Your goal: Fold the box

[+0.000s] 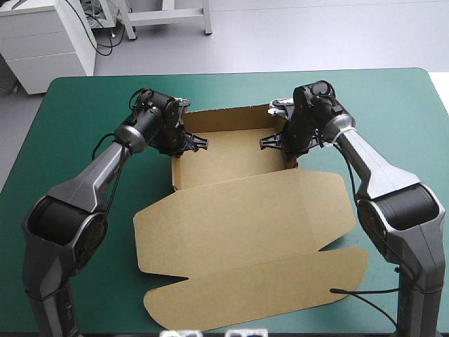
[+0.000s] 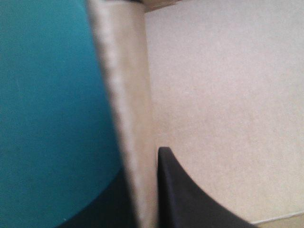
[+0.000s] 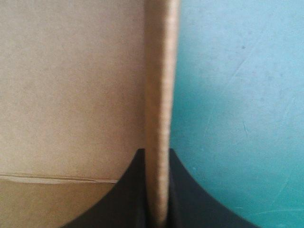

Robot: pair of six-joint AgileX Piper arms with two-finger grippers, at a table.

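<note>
Box [image 1: 238, 210] sits mid-table on the teal-green cover [image 1: 84, 105]. It is partly formed: the tray half lies toward the far edge with its walls up, and the lid [image 1: 245, 217] lies flat toward the near edge with the front flap [image 1: 259, 284] beyond it. Long axis of the sheet runs far-to-near.

Left gripper [image 1: 193, 142] is at the tray's left wall [image 2: 126, 95]. Its wrist view shows one black finger [image 2: 185, 199] on the inside face and the other on the cover side, with the board pinched between them and next to no gap.

Right gripper [image 1: 273, 142] mirrors it on the right wall [image 3: 161, 71] — fingers all but closed, one on either face, wall edge rising straight up between them.

Key relation: both walls run far-to-near, parallel to the box's long axis, and each is already inside its own arm's jaws. Neither arm has to reach across, since left is nearest the left wall and right the right. The tray floor [image 1: 231, 158] is bare between the two grippers.

Judgement: the step in hand looks like seating or tucking the side walls. The lid has not been raised — it lies on the near side of both grippers, so any move to it means letting go and drawing back toward the robot.

Risk, as I read it: uneven pull from the two sides could skew the tray on the cover.
</note>
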